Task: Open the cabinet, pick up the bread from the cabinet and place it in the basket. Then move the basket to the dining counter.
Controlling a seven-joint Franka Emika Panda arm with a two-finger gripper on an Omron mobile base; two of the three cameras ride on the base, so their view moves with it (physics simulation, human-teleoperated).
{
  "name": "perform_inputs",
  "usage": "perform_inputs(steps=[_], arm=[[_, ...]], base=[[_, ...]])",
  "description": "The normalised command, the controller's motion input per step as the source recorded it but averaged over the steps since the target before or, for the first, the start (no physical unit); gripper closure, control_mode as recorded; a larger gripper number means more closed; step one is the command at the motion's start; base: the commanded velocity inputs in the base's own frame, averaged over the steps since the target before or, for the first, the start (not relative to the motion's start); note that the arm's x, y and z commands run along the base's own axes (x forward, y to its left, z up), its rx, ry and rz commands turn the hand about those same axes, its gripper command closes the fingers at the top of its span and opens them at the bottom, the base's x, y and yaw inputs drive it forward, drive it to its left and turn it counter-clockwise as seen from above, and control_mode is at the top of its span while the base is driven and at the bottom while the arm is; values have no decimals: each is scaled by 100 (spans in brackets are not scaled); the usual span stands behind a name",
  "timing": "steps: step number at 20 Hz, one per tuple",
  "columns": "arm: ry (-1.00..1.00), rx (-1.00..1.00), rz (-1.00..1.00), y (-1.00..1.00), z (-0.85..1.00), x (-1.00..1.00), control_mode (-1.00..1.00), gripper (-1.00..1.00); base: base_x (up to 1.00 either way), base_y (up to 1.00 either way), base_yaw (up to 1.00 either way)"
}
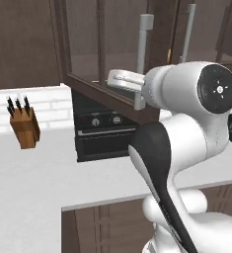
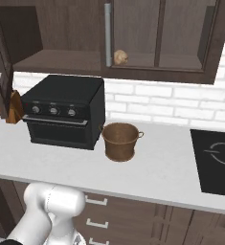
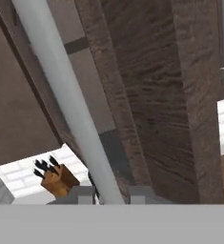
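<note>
My gripper (image 3: pixel 111 193) clamps the door handle (image 3: pixel 61 95), cabinet (image 2: pixel 133 38) partly open; bread (image 2: pixel 120 57) and basket (image 2: pixel 120 141) untouched beyond my hand.

arm: glossy white rounded shell segments (image 1: pixel 186 133), bulbous links
joint cover: black curved band (image 1: pixel 154 163) down the forearm
end cap: round black disc (image 1: pixel 217 89), small white centre mark and dots

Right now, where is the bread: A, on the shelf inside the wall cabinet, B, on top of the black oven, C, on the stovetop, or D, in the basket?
A: the bread sits on the cabinet shelf, above the empty basket.
</note>
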Motion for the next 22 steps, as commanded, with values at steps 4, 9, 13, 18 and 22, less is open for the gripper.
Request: perform_inputs(steps=[4, 9, 13, 18, 22], arm=[[0, 4, 0, -16, 7, -41, -100, -100], [0, 9, 0, -33, 1, -95, -100, -100], [7, 29, 0, -52, 5, -50, -100, -100], [14, 40, 0, -90, 13, 32, -100, -100], [7, 44, 5, -56, 0, 29, -100, -100]], base=[[0, 0, 0], [0, 0, 0], [0, 0, 0], [0, 0, 0], [0, 0, 0]])
